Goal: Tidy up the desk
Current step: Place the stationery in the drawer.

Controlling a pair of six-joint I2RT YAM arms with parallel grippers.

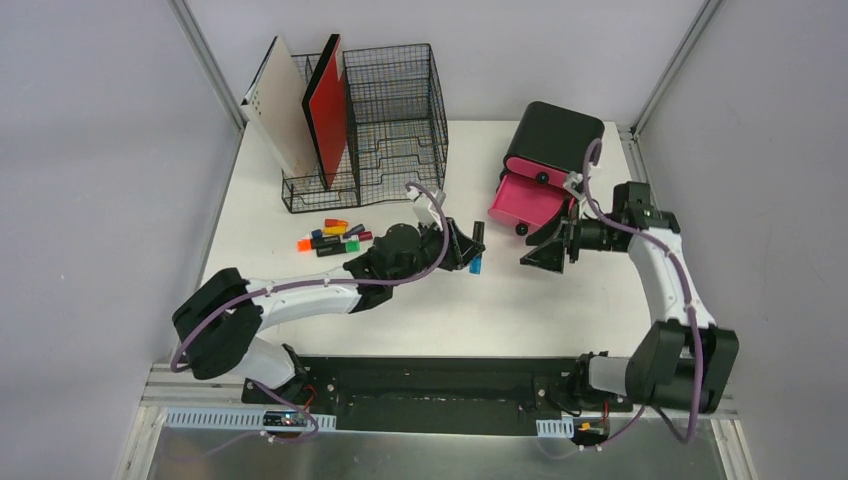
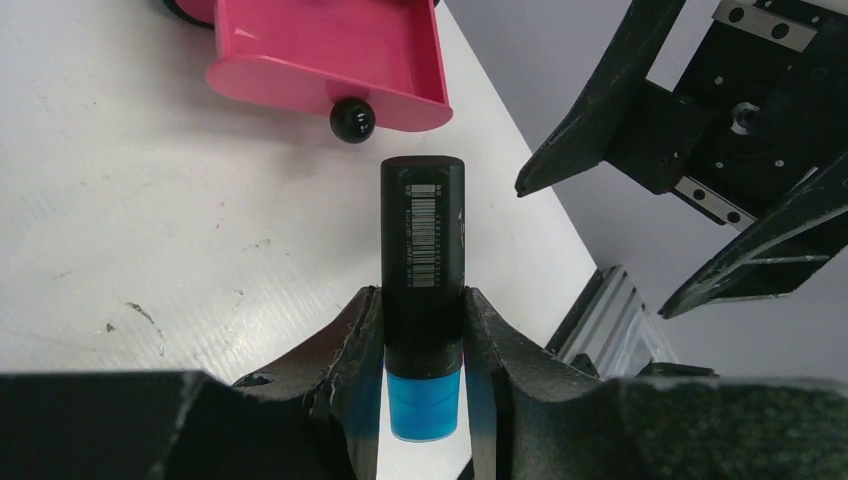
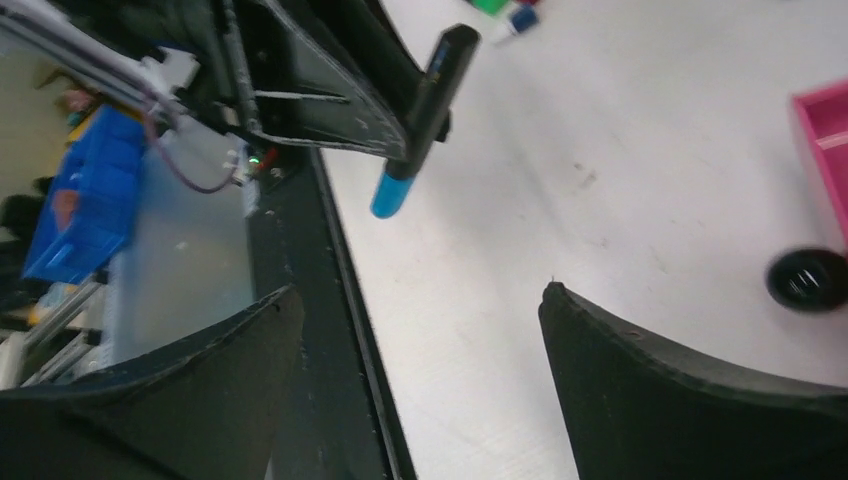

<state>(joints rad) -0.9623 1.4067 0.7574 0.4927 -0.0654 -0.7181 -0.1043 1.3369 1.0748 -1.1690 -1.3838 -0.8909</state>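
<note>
Marker (image 1: pixel 477 250) over desk (image 1: pixel 500 310), left of drawer (image 1: pixel 528 203) (organizer (image 1: pixel 395 120) behind).

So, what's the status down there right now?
Left hand shut on a black marker with blue end. Right hand open, empty. Desk: loose markers beside wire rack. Pink drawer open, nothing blocking it.

quick headcount:
- desk (image 1: pixel 480 310) x1
- wire-mesh organizer (image 1: pixel 395 120) x1
- boards standing in it: whitish board (image 1: pixel 290 110) x1, red board (image 1: pixel 328 110) x1, maybe another pale one behind, can't tell
- black box (image 1: pixel 555 135) x1, pink drawer (image 1: pixel 525 200) x1 showing, black knobs x2
- loose markers (image 1: pixel 335 238): six-ish, too bunched for exact count
- blue-tipped black marker (image 2: pixel 423 240) x1, apart from pile
- grippers x2: left gripper (image 2: pixel 422 310), right gripper (image 3: pixel 420 292)
</note>
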